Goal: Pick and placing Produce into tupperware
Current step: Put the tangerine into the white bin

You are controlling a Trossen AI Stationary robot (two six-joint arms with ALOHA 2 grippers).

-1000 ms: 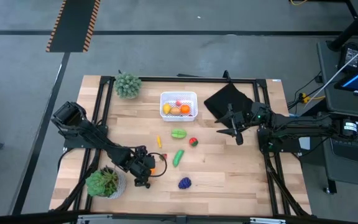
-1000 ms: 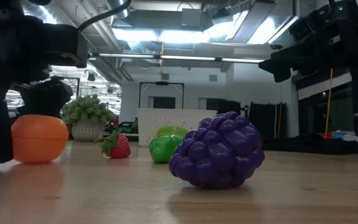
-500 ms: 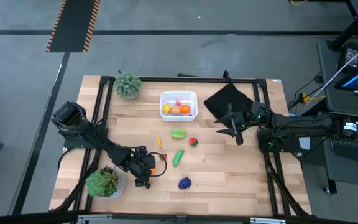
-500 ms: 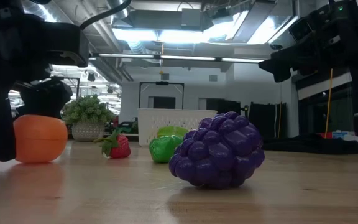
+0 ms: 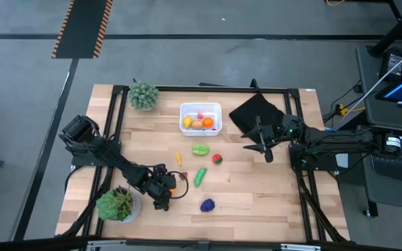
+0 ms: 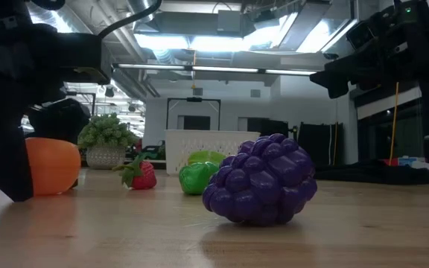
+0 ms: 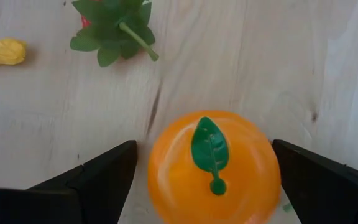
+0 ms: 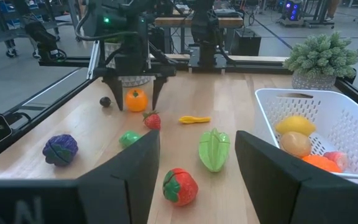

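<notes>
The white tub (image 5: pixel 200 118) stands at the table's far middle with yellow, orange and red pieces in it. On the wood lie a green star fruit (image 5: pixel 200 149), a red strawberry (image 5: pixel 217 159), a green pepper (image 5: pixel 199 176), purple grapes (image 5: pixel 207 205) and a small yellow piece (image 5: pixel 178 158). My left gripper (image 5: pixel 176 188) is open low over an orange toy fruit (image 7: pixel 213 168) near the front left, one finger on each side of it. My right gripper (image 5: pixel 264 141) is open and waits above the table beside the black cloth. My left gripper comes at the orange fruit from above, its fingers (image 7: pixel 98 180) close on both sides of the fruit's round body (image 7: pixel 166 168). I cannot tell whether they touch it. The fruit sits on the table with its green leaf (image 7: pixel 209 146) up.
A leafy strawberry (image 7: pixel 114 28) lies just beyond the orange fruit. A potted plant (image 5: pixel 119 203) stands close beside the left arm at the front left, and another (image 5: pixel 144 95) at the far left. The black cloth (image 5: pixel 257 111) lies right of the tub.
My left gripper has edged a little farther around the orange fruit; in the low view its near finger now covers more of the fruit's side. The fruit has stayed where it was.
</notes>
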